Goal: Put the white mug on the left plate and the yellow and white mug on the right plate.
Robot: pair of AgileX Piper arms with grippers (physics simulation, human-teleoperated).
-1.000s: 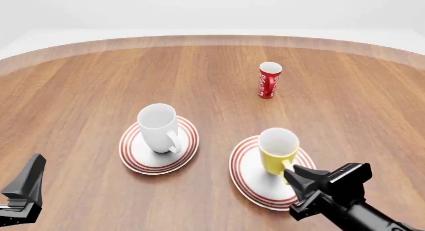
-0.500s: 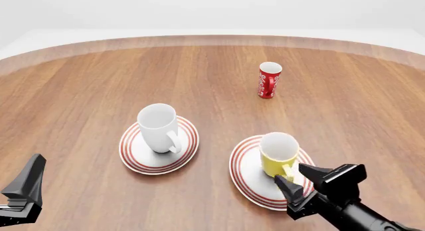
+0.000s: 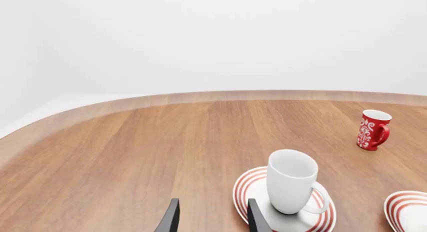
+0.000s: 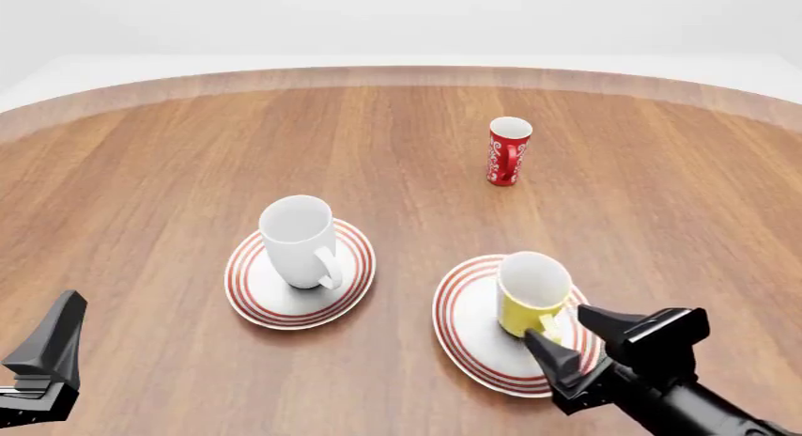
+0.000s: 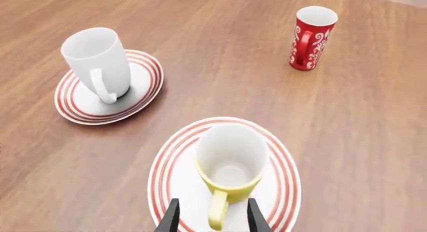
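Desk [image 4: 163,145] first: a broad wooden top with a curved far edge, set against a plain pale room with nothing else in it. On it sit two ringed plates side by side, and beyond them, well apart, a tall red cup [image 4: 508,151] with white markings, which has no part in the task.

The left plate [image 4: 246,290] carries the white mug [image 4: 300,241], upright, handle toward the near side. The right plate [image 4: 461,331] carries the yellow and white mug [image 4: 532,293], also upright, its yellow handle pointing back at the right gripper [image 4: 562,340].

The change is small but telling — a second ago the right gripper's jaws sat closed around that handle; half a second ago they had begun to part; now they stand apart, drawn back a little from the mug, the handle loose between the two fingertips in the right wrist view. The mug has settled slightly forward on its plate and stands unsupported. That reads as a release.

The left gripper [image 4: 51,361] has not moved from the near left corner, its jaws apart and empty.

Both mugs look placed — what remains is probably only for the right arm to back off without catching the handle.
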